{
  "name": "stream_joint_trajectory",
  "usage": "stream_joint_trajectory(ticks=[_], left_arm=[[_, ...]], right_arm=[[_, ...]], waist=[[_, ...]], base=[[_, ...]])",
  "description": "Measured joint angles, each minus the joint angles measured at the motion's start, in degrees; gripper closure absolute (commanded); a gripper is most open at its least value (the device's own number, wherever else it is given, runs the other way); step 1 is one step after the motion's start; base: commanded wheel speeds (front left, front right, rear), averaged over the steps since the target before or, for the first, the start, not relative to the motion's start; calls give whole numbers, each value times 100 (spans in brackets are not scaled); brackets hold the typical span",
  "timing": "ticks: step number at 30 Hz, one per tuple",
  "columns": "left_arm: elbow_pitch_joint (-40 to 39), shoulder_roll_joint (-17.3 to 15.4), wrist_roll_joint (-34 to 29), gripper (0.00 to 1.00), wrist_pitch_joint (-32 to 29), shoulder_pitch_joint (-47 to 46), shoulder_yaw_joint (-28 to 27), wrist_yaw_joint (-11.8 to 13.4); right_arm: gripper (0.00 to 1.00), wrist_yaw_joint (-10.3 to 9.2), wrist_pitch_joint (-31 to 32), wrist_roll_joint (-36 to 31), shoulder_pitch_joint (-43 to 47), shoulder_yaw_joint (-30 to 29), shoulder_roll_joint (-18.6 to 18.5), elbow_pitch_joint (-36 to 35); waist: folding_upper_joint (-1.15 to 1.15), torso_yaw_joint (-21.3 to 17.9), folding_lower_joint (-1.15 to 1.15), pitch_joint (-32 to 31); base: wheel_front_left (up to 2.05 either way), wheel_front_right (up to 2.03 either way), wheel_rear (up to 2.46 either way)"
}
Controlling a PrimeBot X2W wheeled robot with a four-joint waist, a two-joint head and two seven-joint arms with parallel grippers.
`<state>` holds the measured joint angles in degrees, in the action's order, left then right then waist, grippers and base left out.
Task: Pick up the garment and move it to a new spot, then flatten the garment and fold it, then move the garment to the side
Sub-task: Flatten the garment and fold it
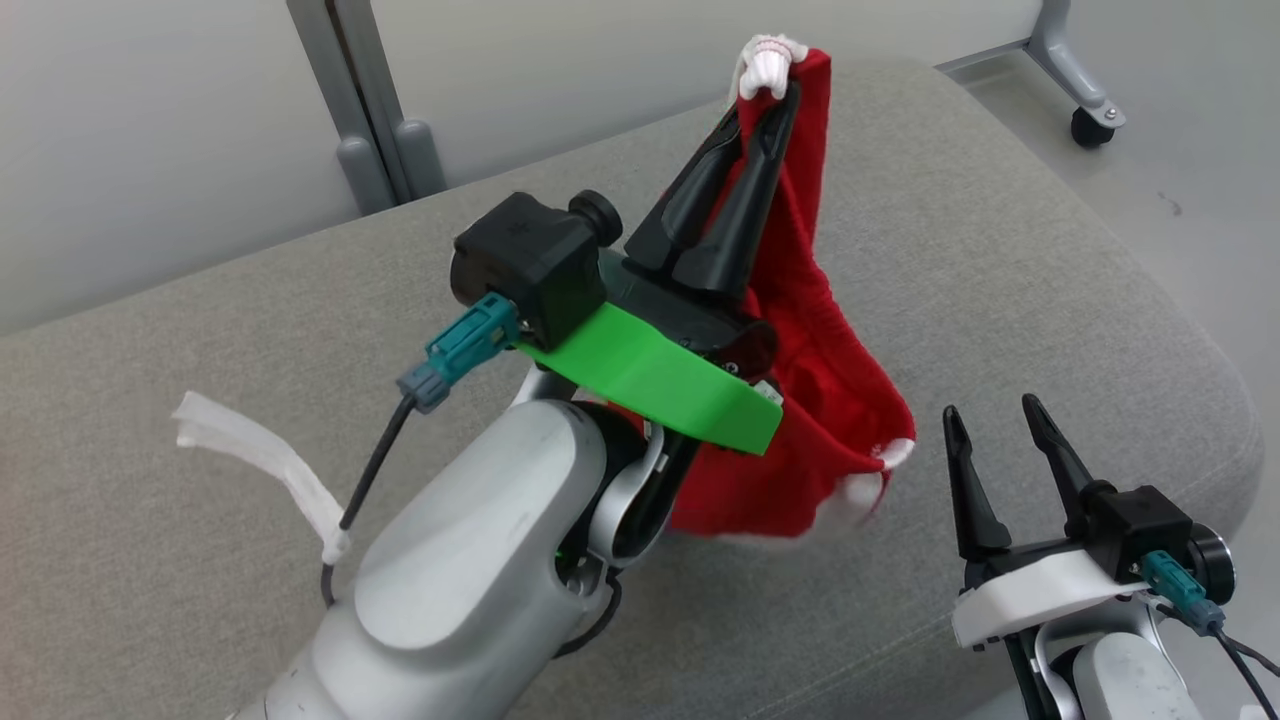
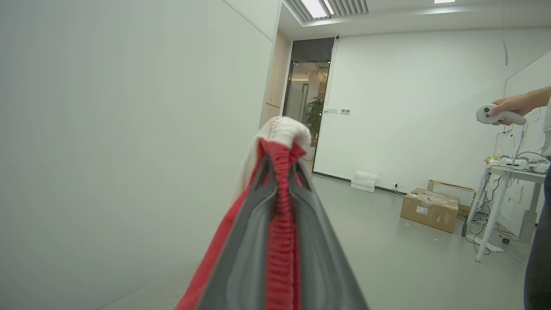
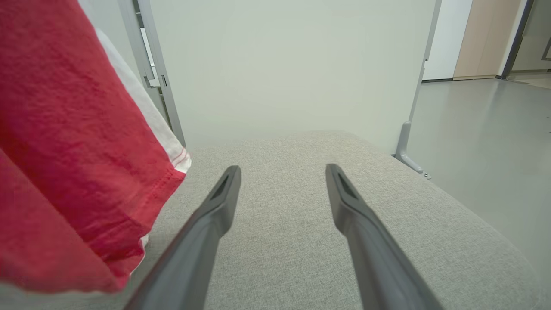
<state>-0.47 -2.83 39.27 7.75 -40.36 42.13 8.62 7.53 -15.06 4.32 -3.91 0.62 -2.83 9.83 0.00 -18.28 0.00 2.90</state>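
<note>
The garment (image 1: 815,350) is red cloth with white trim. It hangs in the air above the grey cushion (image 1: 1000,260), pinched at its top by my left gripper (image 1: 768,95), which is shut on it. In the left wrist view the red cloth (image 2: 282,206) runs bunched between the two closed fingers, with a white edge above the tips. The garment's lower hem dangles close over the cushion. My right gripper (image 1: 985,412) stands open at the lower right, just right of the hanging hem, holding nothing. In the right wrist view the garment (image 3: 73,142) hangs at the left of the open fingers (image 3: 224,202).
A white strip of cloth (image 1: 265,455) is tied to the left arm's cable. Grey frame legs (image 1: 385,150) and a caster (image 1: 1090,125) stand behind the cushion. A person's hand (image 2: 510,105) holds a controller at the right, near a desk and cardboard boxes (image 2: 430,209).
</note>
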Motion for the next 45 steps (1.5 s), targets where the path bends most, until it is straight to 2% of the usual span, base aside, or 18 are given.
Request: stream_joint_trajectory(ticks=[5, 13, 18, 27, 31, 39, 43, 44, 45], left_arm=[[92, 1, 404, 100, 203, -275, 99, 192], [477, 13, 1060, 100, 467, -313, 193, 291], [1347, -136, 1098, 100, 647, -202, -301, 264], [3012, -985, 992, 100, 722, 370, -1313, 302], [3477, -1229, 905, 100, 722, 743, -1716, 352], [4308, -1237, 856, 100, 730, 1640, -2386, 348], [4465, -1091, 682, 100, 730, 1860, -2613, 246], [4480, -1050, 642, 90, 728, 1874, -2661, 242], [4479, -1026, 588, 31, 728, 1892, -2720, 238]], right_arm=[[0, 0, 0, -3, 4, 8, -1, 11], [0, 0, 0, -4, 104, -164, -3, 3], [0, 0, 0, -8, 120, -186, -2, -10], [0, 0, 0, -102, 118, -247, -2, -30], [0, 0, 0, -131, 119, -288, -2, -32], [0, 0, 0, -202, 116, -274, 0, -36], [0, 0, 0, -248, 101, -274, -1, -37], [0, 0, 0, -255, 95, -266, -1, -36], [0, 0, 0, -256, 92, -263, -1, -35]], waist=[[0, -143, 0, -66], [0, -399, 0, -16], [0, -444, 0, 89], [0, -324, 0, 150], [0, -204, 0, 177], [0, 133, 0, 242], [0, 307, 0, 268], [0, 344, 0, 271], [0, 386, 0, 274]], base=[[0, 0, 0], [0, 0, 0], [0, 0, 0], [0, 0, 0], [0, 0, 0], [0, 0, 0], [0, 0, 0], [0, 0, 0], [0, 0, 0]])
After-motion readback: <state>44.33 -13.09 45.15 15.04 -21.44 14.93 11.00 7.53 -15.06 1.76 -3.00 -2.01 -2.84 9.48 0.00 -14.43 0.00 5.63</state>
